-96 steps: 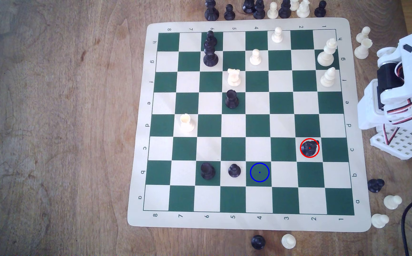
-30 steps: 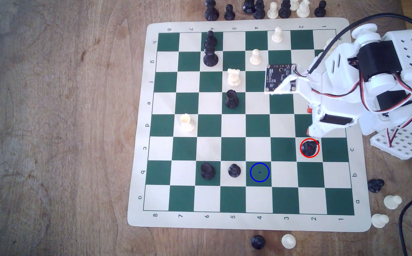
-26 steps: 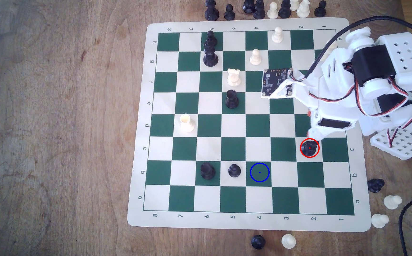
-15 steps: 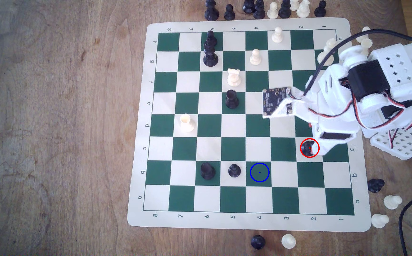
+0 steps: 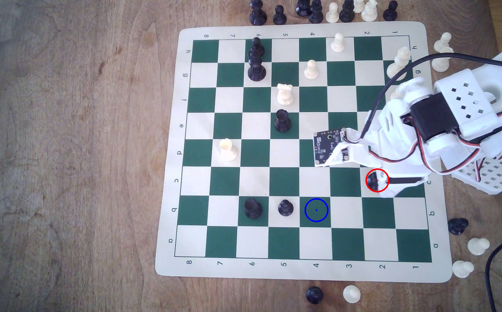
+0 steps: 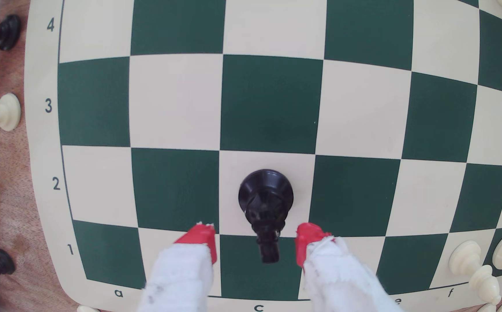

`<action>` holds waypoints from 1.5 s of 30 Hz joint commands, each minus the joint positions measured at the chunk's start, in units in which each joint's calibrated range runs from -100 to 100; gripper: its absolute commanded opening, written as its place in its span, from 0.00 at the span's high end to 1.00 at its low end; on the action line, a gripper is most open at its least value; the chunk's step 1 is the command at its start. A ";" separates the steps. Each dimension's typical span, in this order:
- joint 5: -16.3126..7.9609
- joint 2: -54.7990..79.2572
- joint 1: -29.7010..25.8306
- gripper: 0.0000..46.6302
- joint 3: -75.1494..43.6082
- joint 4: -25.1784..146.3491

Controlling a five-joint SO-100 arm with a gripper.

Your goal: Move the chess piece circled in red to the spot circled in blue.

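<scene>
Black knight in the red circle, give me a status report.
Pincer open, red tips either side of the black knight, not gripping. Knight upright on its cream square. Blue-circled spot bare; black pawn on the next square.

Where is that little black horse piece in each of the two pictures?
Exterior view: the black knight stands inside the red circle, on a cream square near the board's right edge.
Wrist view: the knight stands between the gripper's red-tipped fingers.
Shared landmark: its cream square, c2.
</scene>
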 commanded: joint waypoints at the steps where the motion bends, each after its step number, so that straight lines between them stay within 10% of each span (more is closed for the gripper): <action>1: 0.05 1.37 -0.09 0.71 -0.67 -1.13; 26: -0.20 4.85 -1.81 0.99 -0.13 -3.42; 45: -0.93 9.18 -5.02 0.99 -24.34 4.11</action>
